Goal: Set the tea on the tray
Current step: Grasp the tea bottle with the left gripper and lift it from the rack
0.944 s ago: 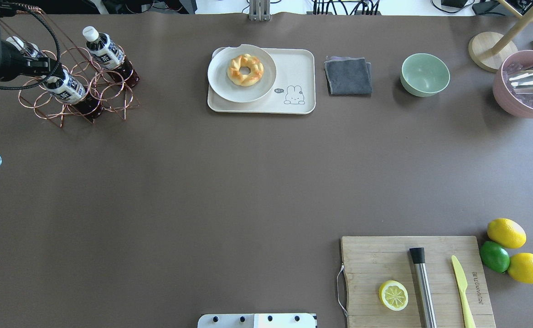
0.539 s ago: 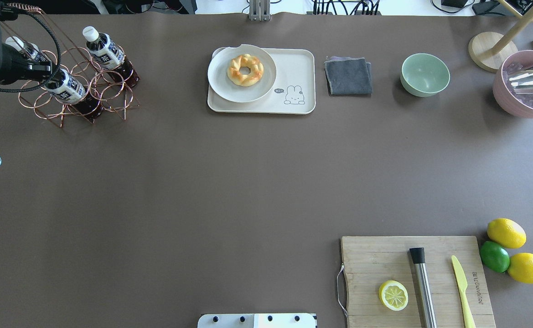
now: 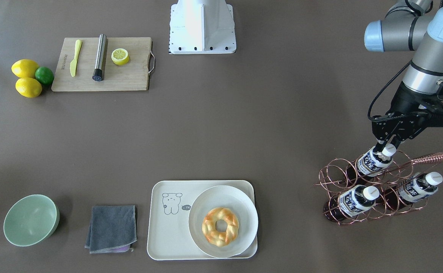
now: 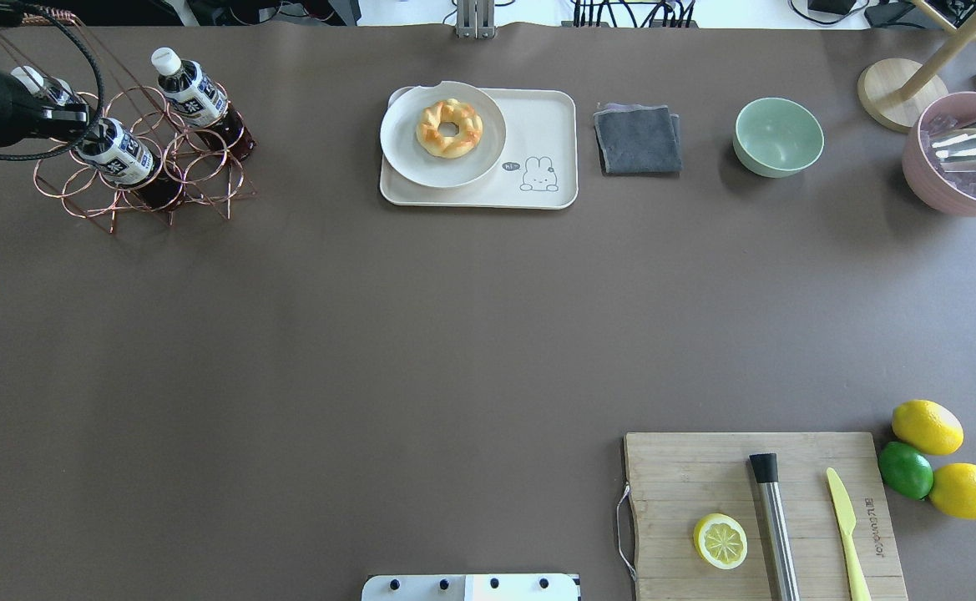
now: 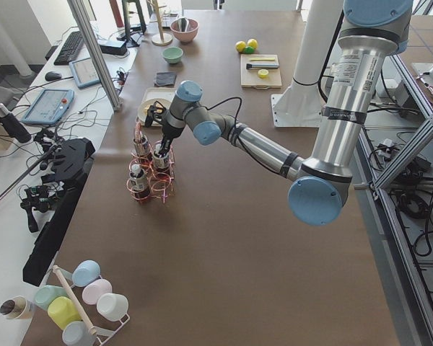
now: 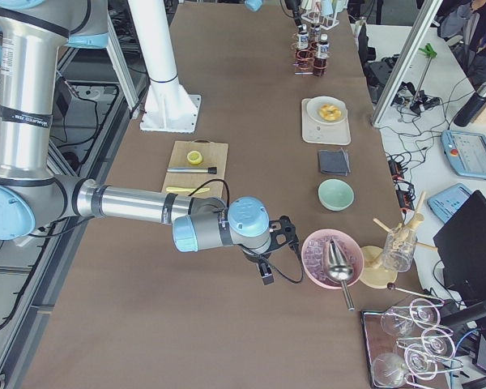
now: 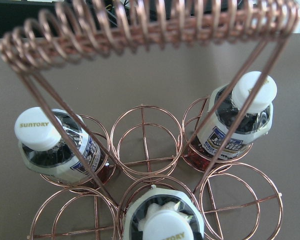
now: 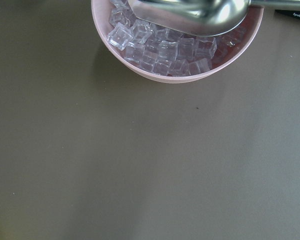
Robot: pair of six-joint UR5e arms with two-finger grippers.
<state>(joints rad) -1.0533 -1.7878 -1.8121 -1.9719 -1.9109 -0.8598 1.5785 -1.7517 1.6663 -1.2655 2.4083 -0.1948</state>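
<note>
Tea (image 3: pixel 371 162) at the jaws: clear glossy plastic, smooth white cap, printed label. Rack (image 3: pixel 431 156) beneath: polished copper-coloured metal wire. Tray (image 3: pixel 168 227): smooth, matt cream. Bench (image 3: pixel 244 125): matt brown. Cloth (image 3: pixel 111 227): soft grey fabric. Cutting board (image 3: pixel 130 79): bare wood.

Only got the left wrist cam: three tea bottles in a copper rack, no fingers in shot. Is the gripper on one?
Observer: Yes. The front-facing view shows the left gripper straddling the white cap of the tea bottle at the bottom of your view.
Operator: Space on the tray?
Observer: The tray carries a round plate with a doughnut; the side with the bear drawing is bare.
Operator: Right arm?
Observer: The right gripper hangs beside the pink ice bowl, at the table's other end.
</note>
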